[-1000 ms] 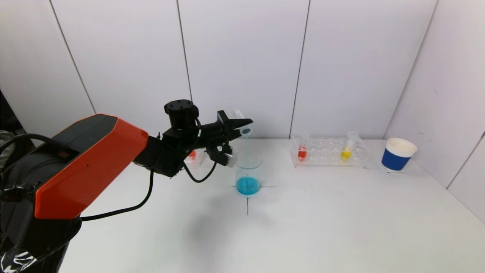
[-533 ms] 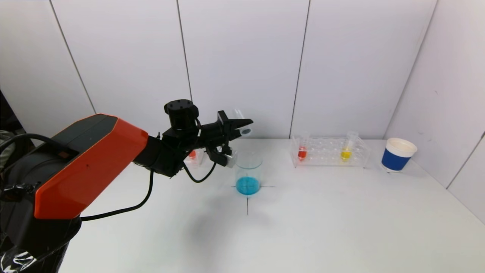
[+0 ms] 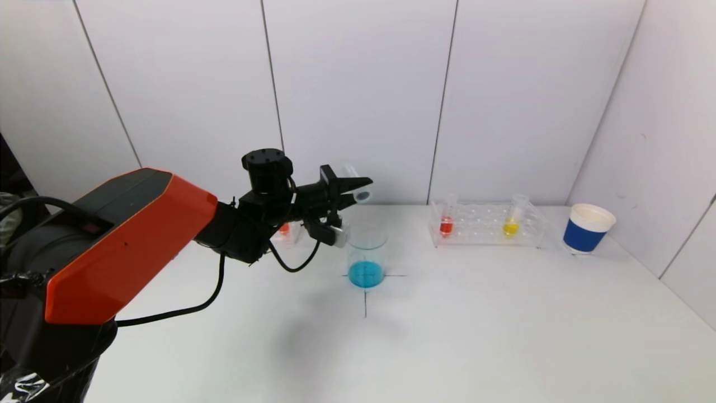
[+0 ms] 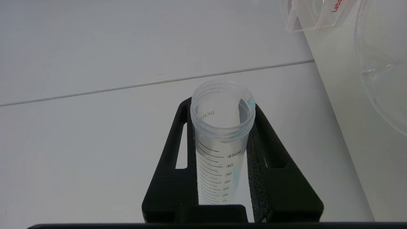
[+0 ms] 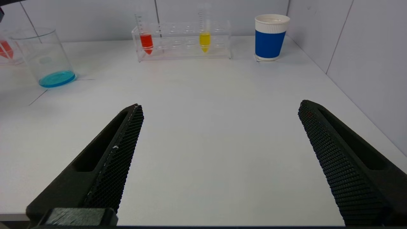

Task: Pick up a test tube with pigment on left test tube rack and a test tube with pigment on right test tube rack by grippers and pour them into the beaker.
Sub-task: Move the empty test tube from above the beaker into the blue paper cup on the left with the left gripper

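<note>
My left gripper point(image 3: 358, 187) is shut on a clear, nearly empty test tube point(image 3: 357, 182), tipped on its side above and behind the beaker point(image 3: 366, 254). The beaker holds blue liquid. In the left wrist view the tube point(image 4: 222, 127) sits between the black fingers point(image 4: 270, 152) with a blue drop at its rim. The left rack point(image 3: 288, 230), mostly hidden by the arm, holds a red tube point(image 3: 284, 228). The right rack point(image 3: 485, 224) holds a red tube point(image 3: 446, 224) and a yellow tube point(image 3: 510, 225). My right gripper point(image 5: 219, 121) is open and empty, high over the near table, out of the head view.
A blue and white paper cup point(image 3: 587, 228) stands right of the right rack, near the side wall. A black cross mark point(image 3: 366, 296) is on the table under the beaker. White wall panels close off the back and right.
The thin stream from the tube into the beaker has stopped. The tube's mouth has dipped very slightly; the left arm has barely shifted.
</note>
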Available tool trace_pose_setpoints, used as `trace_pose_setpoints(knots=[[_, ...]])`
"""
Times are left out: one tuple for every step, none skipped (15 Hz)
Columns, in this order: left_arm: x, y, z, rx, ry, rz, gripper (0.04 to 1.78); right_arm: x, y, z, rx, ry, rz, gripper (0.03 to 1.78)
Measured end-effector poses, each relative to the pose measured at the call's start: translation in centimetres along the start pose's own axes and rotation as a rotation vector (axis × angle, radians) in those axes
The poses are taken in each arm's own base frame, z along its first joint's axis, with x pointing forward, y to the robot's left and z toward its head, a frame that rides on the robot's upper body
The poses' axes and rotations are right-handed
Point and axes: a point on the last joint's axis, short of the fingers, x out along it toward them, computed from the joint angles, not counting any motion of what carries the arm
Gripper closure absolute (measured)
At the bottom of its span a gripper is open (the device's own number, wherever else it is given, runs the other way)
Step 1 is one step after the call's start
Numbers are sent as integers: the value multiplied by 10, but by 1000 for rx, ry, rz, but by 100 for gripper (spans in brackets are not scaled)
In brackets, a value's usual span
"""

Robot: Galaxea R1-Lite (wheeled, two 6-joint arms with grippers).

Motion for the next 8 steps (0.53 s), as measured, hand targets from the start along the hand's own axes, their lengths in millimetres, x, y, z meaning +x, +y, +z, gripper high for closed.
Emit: trace_pose_setpoints(knots=[[0,1,1,-28,6,0,137,0,0,0,0,0,-1,4],[-1,3,2,-61,18,-1,137,0,0,0,0,0,0,4],[-1,5,5,-104,34,-2,137,0,0,0,0,0,0,4],[-1,7,7,-151,50,-2,137,0,0,0,0,0,0,4],[-2,11,8,-198,71,1,137,0,0,0,0,0,0,4],[-3,15,10,-255,103,7,137,0,0,0,0,0,0,4],[-4,21,11,-308,139,19,137,0,0,0,0,0,0,4],[-6,27,11,-363,174,34,137,0,0,0,0,0,0,4]])
